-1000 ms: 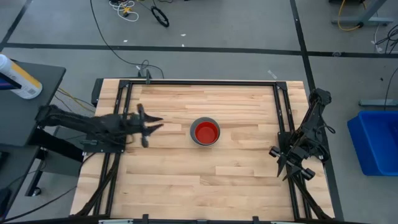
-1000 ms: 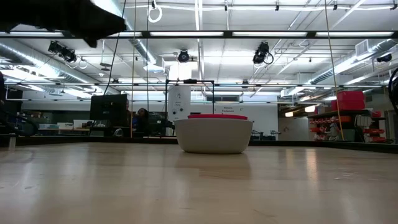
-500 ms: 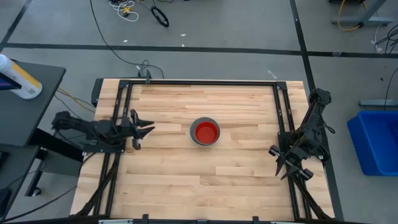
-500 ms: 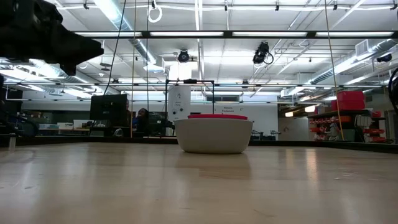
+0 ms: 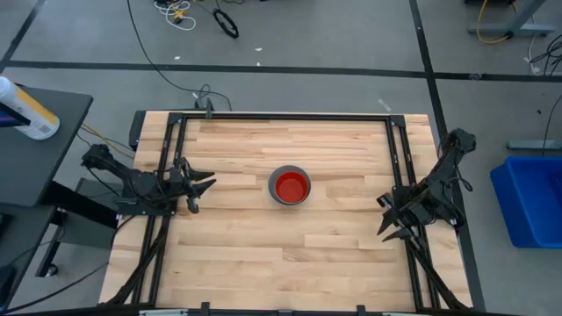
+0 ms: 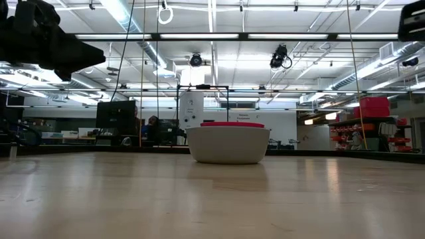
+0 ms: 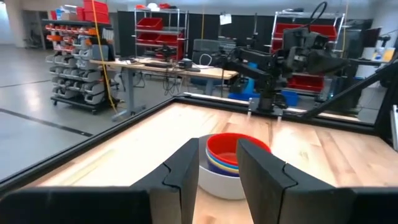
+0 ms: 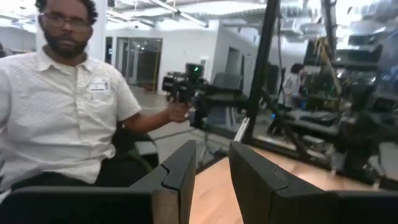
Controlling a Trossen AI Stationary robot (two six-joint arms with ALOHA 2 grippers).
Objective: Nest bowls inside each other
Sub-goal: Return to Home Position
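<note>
The bowls stand nested in one stack point(image 5: 290, 187) at the middle of the table. The grey bowl point(image 6: 228, 146) is outermost and rests on its base; the red bowl point(image 7: 231, 145) is innermost, with yellow and blue rims showing below it in the left wrist view. My left gripper point(image 5: 202, 186) hovers level at the table's left edge, pointing at the stack, open and empty. My right gripper point(image 5: 385, 224) hovers at the right edge, also open and empty, facing left past the stack, with a person in view.
Black frame rails point(image 5: 167, 175) run along the table's left and right sides under both arms. A blue bin point(image 5: 531, 197) stands on the floor to the right. A person in a white shirt point(image 8: 62, 106) sits beyond the table.
My left gripper has drawn back from the stack toward the table's left edge and sunk lower, staying open. My right gripper has swung a little to the left. The stack of bowls has not moved.
</note>
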